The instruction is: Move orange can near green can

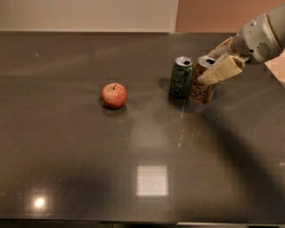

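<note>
Dark and glossy, the table (67, 147) fills the frame below a pale wall (89, 13). Right of centre, toward the top, the green can (181, 78) and orange can (199, 91) stand upright just beside each other, orange on the right. The gripper (210, 64) reaches in from the upper right, its fingers (222, 70) at the orange can's upper part. An apple (114, 95) sits well to the left.

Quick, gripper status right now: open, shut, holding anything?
Gripper: at the top of the orange can, which stands beside the green can; open or closed cannot be told.
</note>
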Robot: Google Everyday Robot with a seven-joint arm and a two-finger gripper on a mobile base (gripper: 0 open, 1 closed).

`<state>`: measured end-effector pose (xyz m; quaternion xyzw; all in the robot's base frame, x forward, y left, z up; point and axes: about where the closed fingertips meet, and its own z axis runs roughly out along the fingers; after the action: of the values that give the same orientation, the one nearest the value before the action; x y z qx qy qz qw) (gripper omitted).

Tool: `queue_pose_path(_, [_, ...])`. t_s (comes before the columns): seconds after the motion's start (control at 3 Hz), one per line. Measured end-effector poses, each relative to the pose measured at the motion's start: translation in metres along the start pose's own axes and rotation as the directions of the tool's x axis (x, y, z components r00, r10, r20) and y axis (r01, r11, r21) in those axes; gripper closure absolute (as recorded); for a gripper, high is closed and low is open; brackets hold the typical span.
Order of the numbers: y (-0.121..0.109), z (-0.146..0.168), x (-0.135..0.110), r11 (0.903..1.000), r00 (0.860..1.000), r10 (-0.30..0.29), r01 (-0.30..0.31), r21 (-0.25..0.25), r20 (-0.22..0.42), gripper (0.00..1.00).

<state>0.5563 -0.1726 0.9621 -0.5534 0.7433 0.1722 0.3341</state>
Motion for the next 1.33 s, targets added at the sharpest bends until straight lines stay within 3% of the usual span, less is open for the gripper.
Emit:
queue_pose_path(1.0, [-0.025, 0.024, 0.030, 0.9978, 1.000, 0.022, -0.022, -0.063, 0.000, 0.13])
queue_pose_path(1.33, [-0.030, 0.028, 0.037, 0.9975, 1.000, 0.015, -0.015, -0.070, 0.001, 0.00])
